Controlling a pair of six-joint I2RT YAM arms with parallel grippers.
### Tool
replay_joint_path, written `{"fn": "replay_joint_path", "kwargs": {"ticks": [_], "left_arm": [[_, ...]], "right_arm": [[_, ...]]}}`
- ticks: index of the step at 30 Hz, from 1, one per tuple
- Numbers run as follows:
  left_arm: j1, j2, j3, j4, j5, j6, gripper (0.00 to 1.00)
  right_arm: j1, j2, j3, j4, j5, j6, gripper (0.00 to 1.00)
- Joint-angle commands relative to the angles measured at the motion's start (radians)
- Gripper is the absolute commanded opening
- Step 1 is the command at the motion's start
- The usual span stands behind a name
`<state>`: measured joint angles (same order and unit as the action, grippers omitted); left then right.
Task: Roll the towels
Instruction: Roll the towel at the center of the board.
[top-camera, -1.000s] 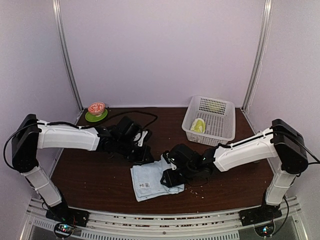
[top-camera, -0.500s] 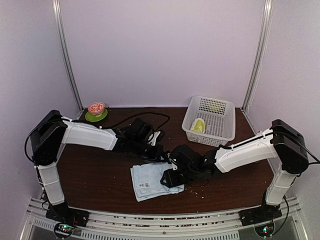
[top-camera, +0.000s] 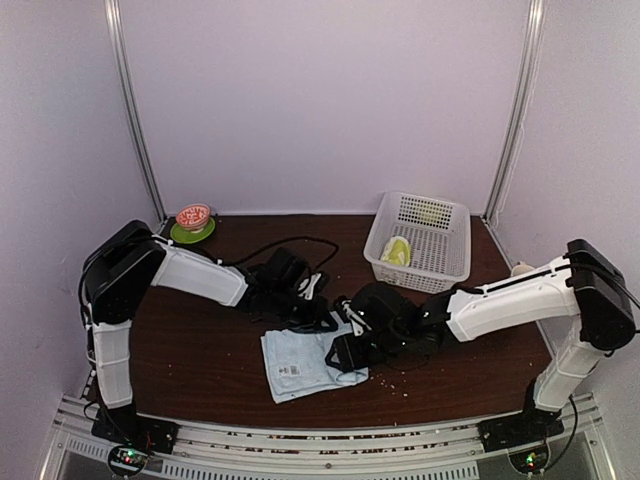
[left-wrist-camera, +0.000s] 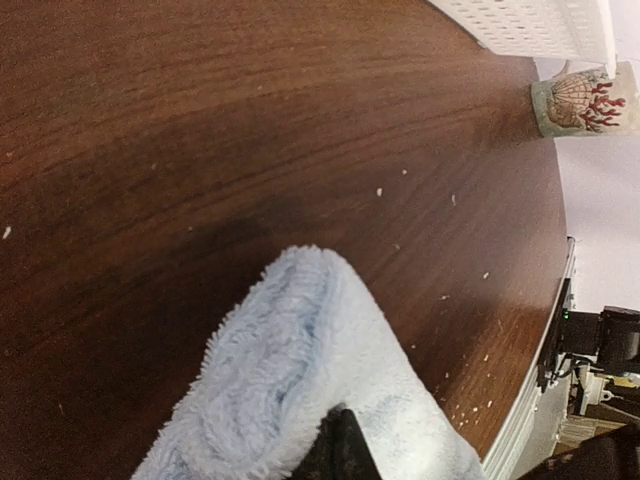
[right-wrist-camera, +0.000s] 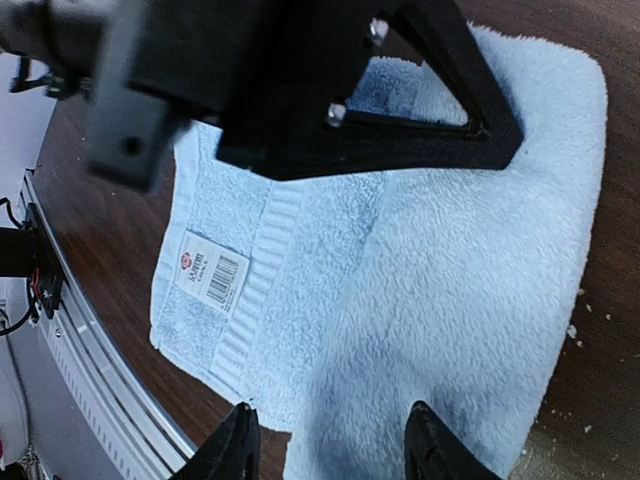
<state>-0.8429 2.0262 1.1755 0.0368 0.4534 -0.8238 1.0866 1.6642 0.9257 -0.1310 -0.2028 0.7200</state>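
Locate the plain light-blue terry towel (top-camera: 300, 365) lying flat on the dark wooden table (top-camera: 180, 350), front and centre, between the two arms. Locate the small yellow-green patterned bowl (top-camera: 397, 250) inside the white perforated plastic basket (top-camera: 440, 275) at the far right, well apart from both grippers; set aside for this step. Check the left gripper (top-camera: 322, 312): jaws fully closed at the blue towel's far right corner, a raised fold of pile bunched against the fingertips in the wrist view; treat as a pinch on the cloth. Check the right gripper (right-wrist-camera: 330, 445): jaws roughly half apart, hovering low over the right part of the same towel, only flat cloth showing between the fingertips, nothing gripped. Note the governing relation: bulk of the blue towel extending toward the near left from both grippers, hem with the white sewn label (right-wrist-camera: 210, 275) lying farthest from them. Read the folded patch as nearly square from above; long axis not determinable. Judge the right gripper nearer the towel's middle, the left anchoring its far edge. Expect any roll to run from the held corner toward the labelled hem.
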Motion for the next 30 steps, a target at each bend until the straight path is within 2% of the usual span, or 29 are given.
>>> {"fn": "replay_joint_path", "kwargs": {"ticks": [1, 3, 5, 7, 13, 17, 19, 23, 26, 30], "left_arm": [[0.013, 0.024, -0.033, 0.039, 0.001, -0.016, 0.0], [0.013, 0.021, -0.05, 0.046, -0.001, -0.02, 0.0], [0.013, 0.012, -0.071, 0.05, -0.004, -0.022, 0.0], [0.012, 0.001, -0.092, 0.058, -0.006, -0.023, 0.0], [0.011, -0.043, -0.137, 0.058, -0.012, -0.01, 0.0], [0.011, -0.057, -0.15, 0.028, -0.028, 0.012, 0.0], [0.012, -0.056, -0.155, 0.02, -0.031, 0.021, 0.0], [0.011, -0.06, -0.163, 0.011, -0.039, 0.029, 0.0], [0.011, -0.066, -0.168, 0.005, -0.053, 0.031, 0.0], [0.01, -0.067, -0.172, 0.002, -0.061, 0.035, 0.0]], "right_arm": [[-0.003, -0.089, -0.015, -0.068, 0.032, -0.019, 0.48], [0.0, -0.089, -0.014, -0.088, 0.037, -0.012, 0.41], [0.013, -0.061, -0.009, -0.108, 0.037, -0.018, 0.29], [0.027, -0.031, -0.006, -0.121, 0.034, -0.018, 0.23], [0.063, 0.061, 0.015, -0.16, 0.024, -0.005, 0.14], [0.066, 0.083, 0.017, -0.194, 0.038, -0.003, 0.13], [0.065, 0.06, 0.019, -0.196, 0.05, -0.011, 0.18], [0.038, -0.063, -0.01, -0.139, 0.053, 0.012, 0.44], [-0.022, -0.145, -0.085, -0.039, 0.016, 0.069, 0.51], [-0.106, -0.173, -0.188, 0.108, -0.059, 0.148, 0.56]]}}
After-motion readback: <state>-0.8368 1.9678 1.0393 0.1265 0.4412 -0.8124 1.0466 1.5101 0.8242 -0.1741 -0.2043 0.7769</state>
